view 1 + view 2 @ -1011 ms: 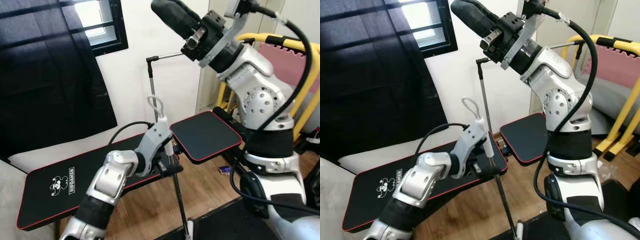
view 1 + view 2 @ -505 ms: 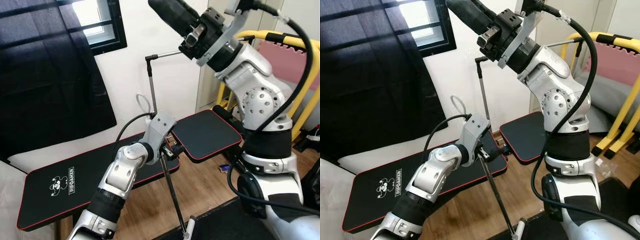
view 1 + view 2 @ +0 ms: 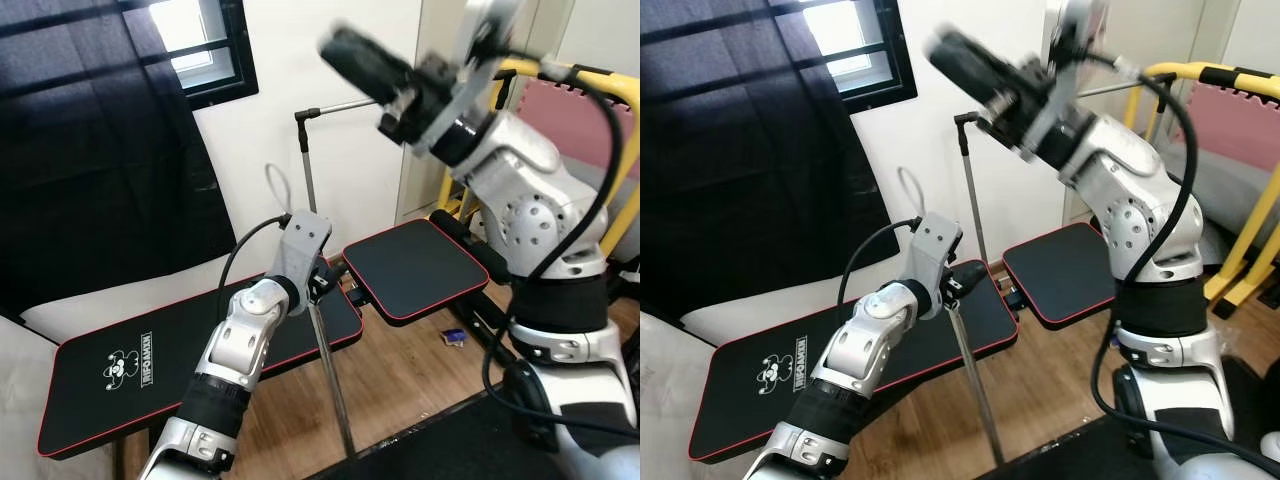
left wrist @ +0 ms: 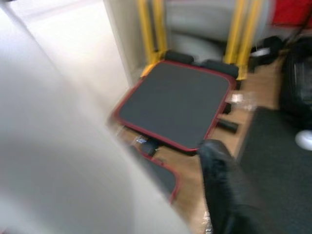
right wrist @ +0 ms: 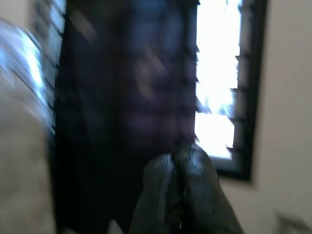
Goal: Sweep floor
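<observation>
- Left eye view — the left tool (image 3: 318,283) has risen along the broom handle (image 3: 328,375) and stays clamped on it above the black bench (image 3: 150,350); the stroke looks underway.
- Right eye view — the raised right tool (image 3: 965,62) has swung lower, blurred.
- Right wrist view — its fingers (image 5: 183,195) are pressed together, holding nothing.

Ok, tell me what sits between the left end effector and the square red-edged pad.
Nothing sits between: the left end effector, shut on the broom pole, sits right beside the square pad, with only a narrow gap in the left eye view.
</observation>
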Available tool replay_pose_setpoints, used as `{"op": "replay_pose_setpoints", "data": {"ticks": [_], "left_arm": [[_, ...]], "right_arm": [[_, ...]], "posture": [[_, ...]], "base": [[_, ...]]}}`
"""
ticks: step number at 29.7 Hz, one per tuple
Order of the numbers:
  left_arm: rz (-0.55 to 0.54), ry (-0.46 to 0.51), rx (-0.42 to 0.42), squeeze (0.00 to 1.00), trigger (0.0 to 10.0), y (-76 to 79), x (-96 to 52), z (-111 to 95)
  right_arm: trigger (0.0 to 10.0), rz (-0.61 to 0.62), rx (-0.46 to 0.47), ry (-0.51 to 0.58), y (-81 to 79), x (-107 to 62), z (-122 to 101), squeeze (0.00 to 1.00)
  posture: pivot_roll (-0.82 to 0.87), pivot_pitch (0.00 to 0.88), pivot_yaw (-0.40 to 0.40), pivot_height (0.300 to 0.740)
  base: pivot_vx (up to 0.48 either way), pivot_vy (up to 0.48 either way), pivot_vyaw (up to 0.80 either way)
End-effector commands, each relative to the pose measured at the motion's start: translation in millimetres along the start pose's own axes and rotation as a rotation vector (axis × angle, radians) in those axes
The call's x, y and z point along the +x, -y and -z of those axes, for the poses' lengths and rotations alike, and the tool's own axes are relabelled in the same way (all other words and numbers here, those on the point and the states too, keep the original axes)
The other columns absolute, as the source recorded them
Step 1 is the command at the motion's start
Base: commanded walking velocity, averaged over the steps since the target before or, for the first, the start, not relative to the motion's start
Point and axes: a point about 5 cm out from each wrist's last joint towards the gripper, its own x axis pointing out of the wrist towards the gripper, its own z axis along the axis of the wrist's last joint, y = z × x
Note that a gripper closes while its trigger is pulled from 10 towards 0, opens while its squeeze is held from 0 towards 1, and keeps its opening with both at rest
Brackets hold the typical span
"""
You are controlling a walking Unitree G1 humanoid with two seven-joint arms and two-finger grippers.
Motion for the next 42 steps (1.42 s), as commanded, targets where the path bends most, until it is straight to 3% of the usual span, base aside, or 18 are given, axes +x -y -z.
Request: {"op": "replay_pose_setpoints", "data": {"ticks": [1, 3, 4, 6, 7, 11, 13, 15, 19, 25, 26, 27, 32, 37, 39, 41, 42], "left_arm": [[0.01, 0.039, -0.006, 0.0, 0.5, -1.1, -2.2, -6], [0.029, 0.067, -0.011, 0.0, 1.2, 0.9, -4.2, -9], [0.045, 0.096, -0.015, 0.0, 4.0, 3.4, -5.4, -13], [0.048, 0.106, -0.017, 0.0, 4.0, 4.2, -5.6, -14], [0.045, 0.12, -0.019, 0.0, 10.0, 4.3, -5.5, -16], [0.039, 0.143, -0.028, 0.0, 10.0, 3.1, -5.5, -20], [0.035, 0.162, -0.035, 0.0, 10.0, 0.9, -6.7, -23], [0.034, 0.17, -0.034, 0.0, 10.0, 0.2, -7.3, -24], [0.033, 0.227, -0.035, 0.0, 10.0, -2.2, -10.2, -36], [0.024, 0.278, -0.032, 0.0, 10.0, -4.9, -11.5, -49], [0.019, 0.3, -0.028, 0.0, 10.0, -6.0, -12.2, -55], [0.013, 0.319, -0.022, 0.0, 10.0, -7.5, -12.9, -61], [-0.007, 0.373, -0.017, 0.0, 10.0, -12.0, -15.2, -77], [-0.023, 0.417, -0.006, 0.0, 10.0, -17.1, -17.5, -91], [-0.026, 0.421, -0.001, 0.0, 10.0, -18.3, -17.5, -92], [-0.026, 0.421, -0.001, 0.0, 10.0, -18.6, -17.2, -92], [-0.026, 0.426, -0.001, 0.0, 10.0, -18.2, -16.7, -94]], "right_arm": [[10.0, 0.072, -0.056, -0.078, 11.2, -5.8, 13, 0.0], [10.0, 0.179, -0.158, -0.231, 31.6, -23.1, 33, 0.0], [10.0, 0.222, -0.195, -0.362, 41.7, -38.7, 53, 0.0], [10.0, 0.229, -0.19, -0.397, 43.6, -43.5, 59, 0.0], [10.0, 0.196, -0.166, -0.452, 41.1, -49.9, 68, 0.0], [10.0, 0.11, -0.093, -0.528, 31.3, -60.7, 83, 0.0], [10.0, -0.007, 0.002, -0.584, 16.0, -71.7, 96, 0.0], [10.0, -0.054, 0.031, -0.595, 10.0, -75.1, 99, 0.0], [10.0, -0.12, 0.197, -0.552, -1.6, -77.9, 108, 0.0], [10.0, -0.174, 0.187, -0.538, -12.7, -80.5, 118, 0.0], [10.0, -0.224, 0.204, -0.517, -21.6, -80.9, 120, 0.68], [10.0, -0.278, 0.202, -0.517, -32.1, -82.2, 123, 1.0], [10.0, -0.318, 0.19, -0.5, -46.5, -84.1, 130, 1.0], [10.0, -0.187, 0.167, -0.46, -30.5, -84.4, 132, 1.0], [10.0, -0.174, 0.098, -0.496, -26.3, -88.6, 136, 1.0], [10.0, -0.176, 0.048, -0.529, -26.0, -91.0, 140, 1.0], [10.0, -0.198, 0.056, -0.537, -34.4, -90.3, 143, 0.99]], "posture": [[-0.11, 0.009, 0.059, 0.74], [-0.1, 0.014, 0.061, 0.74], [-0.1, 0.016, 0.062, 0.74], [-0.1, 0.016, 0.062, 0.74], [-0.1, 0.016, 0.062, 0.74], [-0.09, 0.018, 0.062, 0.74], [-0.09, 0.019, 0.063, 0.74], [-0.09, 0.019, 0.063, 0.74], [-0.09, 0.017, 0.061, 0.74], [-0.09, 0.016, 0.058, 0.74], [-0.09, 0.014, 0.056, 0.74], [-0.09, 0.014, 0.054, 0.74], [-0.08, 0.01, 0.05, 0.74], [-0.08, 0.006, 0.052, 0.74], [-0.09, 0.006, 0.056, 0.74], [-0.09, 0.006, 0.056, 0.74], [-0.09, 0.008, 0.055, 0.74]], "base": [[0.0, 0.0, 0.0], [0.0, 0.0, 0.0], [0.0, 0.0, 0.0], [0.0, 0.0, 0.0], [0.0, 0.0, 0.0], [0.0, 0.0, 0.0], [0.0, 0.0, 0.0], [0.0, 0.0, 0.0], [0.0, 0.0, 0.0], [0.0, 0.0, 0.0], [0.0, 0.0, 0.0], [0.0, 0.0, 0.0], [0.0, 0.0, 0.0], [0.0, 0.0, 0.0], [0.0, 0.0, 0.0], [0.0, 0.0, 0.0], [0.0, 0.0, 0.0]]}}
